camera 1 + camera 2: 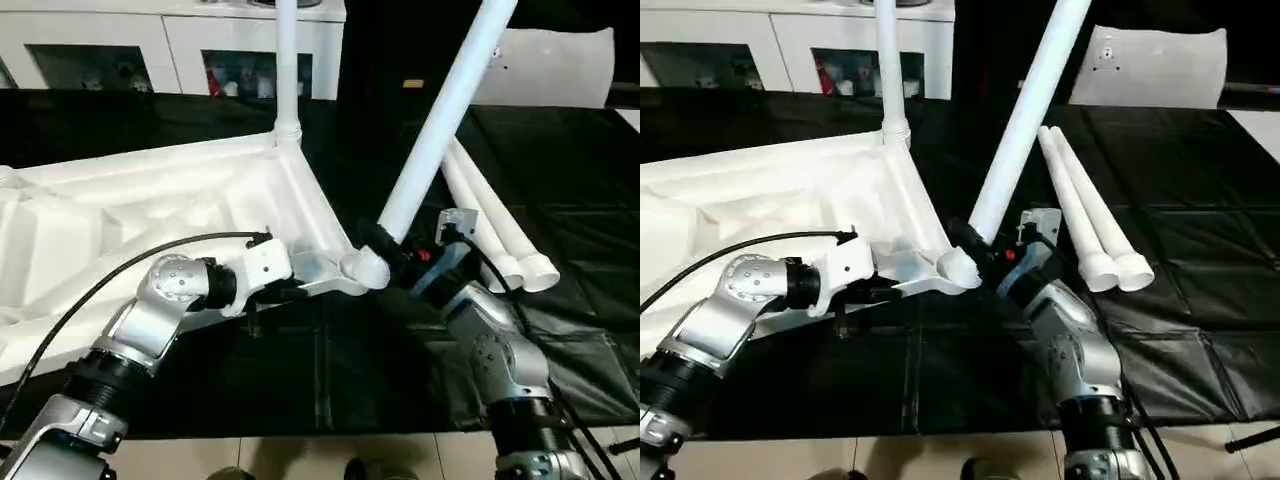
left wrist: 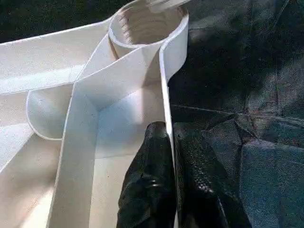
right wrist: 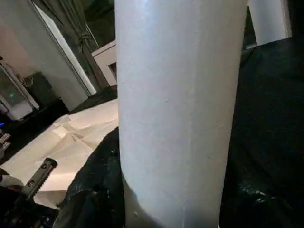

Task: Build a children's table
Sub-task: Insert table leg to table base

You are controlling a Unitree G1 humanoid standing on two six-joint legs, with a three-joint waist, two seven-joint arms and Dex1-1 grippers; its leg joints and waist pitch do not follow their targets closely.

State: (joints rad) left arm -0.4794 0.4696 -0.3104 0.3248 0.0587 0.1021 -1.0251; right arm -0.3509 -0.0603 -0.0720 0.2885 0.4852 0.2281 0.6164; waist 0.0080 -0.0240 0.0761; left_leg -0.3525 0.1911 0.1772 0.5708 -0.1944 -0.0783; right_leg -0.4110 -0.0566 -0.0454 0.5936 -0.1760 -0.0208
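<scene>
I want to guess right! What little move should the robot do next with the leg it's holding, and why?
Probably stand the leg straighter and push it into the corner socket. The right pincer holds it tilted at the socket, while the left pincer clamps the tabletop's rim.

Silver jointed forearms (image 1: 150, 310), white wrist housings, black textured claw fingers (image 2: 152, 185), black cables, small red mark.
</scene>
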